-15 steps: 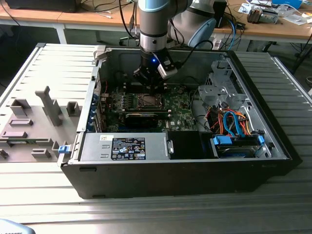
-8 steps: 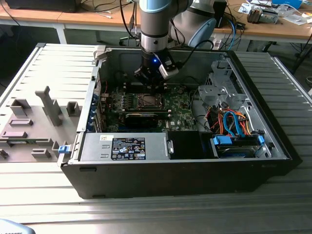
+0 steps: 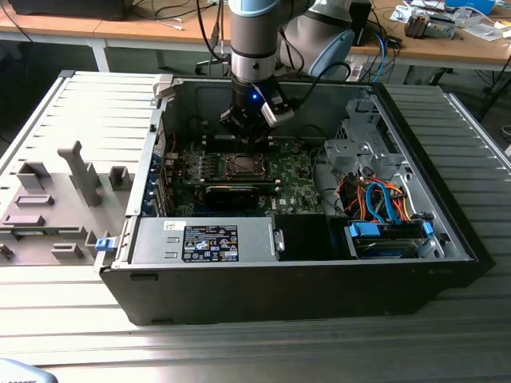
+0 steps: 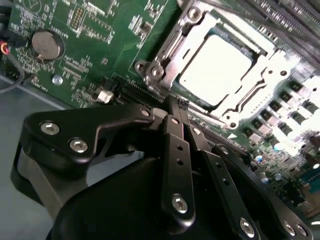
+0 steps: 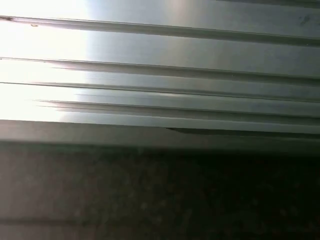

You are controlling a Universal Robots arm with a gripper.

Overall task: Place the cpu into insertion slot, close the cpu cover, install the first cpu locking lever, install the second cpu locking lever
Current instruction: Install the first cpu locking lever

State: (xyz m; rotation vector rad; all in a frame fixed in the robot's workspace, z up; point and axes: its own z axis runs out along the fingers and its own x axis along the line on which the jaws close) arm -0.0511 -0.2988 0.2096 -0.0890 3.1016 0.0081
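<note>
Ribbed metal table (image 3: 72, 112) under open computer case (image 3: 303, 279), grey fixtures (image 3: 48, 203).

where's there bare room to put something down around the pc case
Free: the ribbed metal table in front of the computer case, and the strip along the exterior view's right. Crowded: the grey fixture blocks on the exterior view's left, and inside the case, where the gripper hangs over the motherboard beside bundled cables.

The arm (image 3: 254, 32) is grey with a pale blue joint cap. Its gripper (image 4: 175, 107) is matte black, with silver screws on the fingers (image 4: 176, 165). A small blue light (image 3: 255, 99) glows at the wrist
</note>
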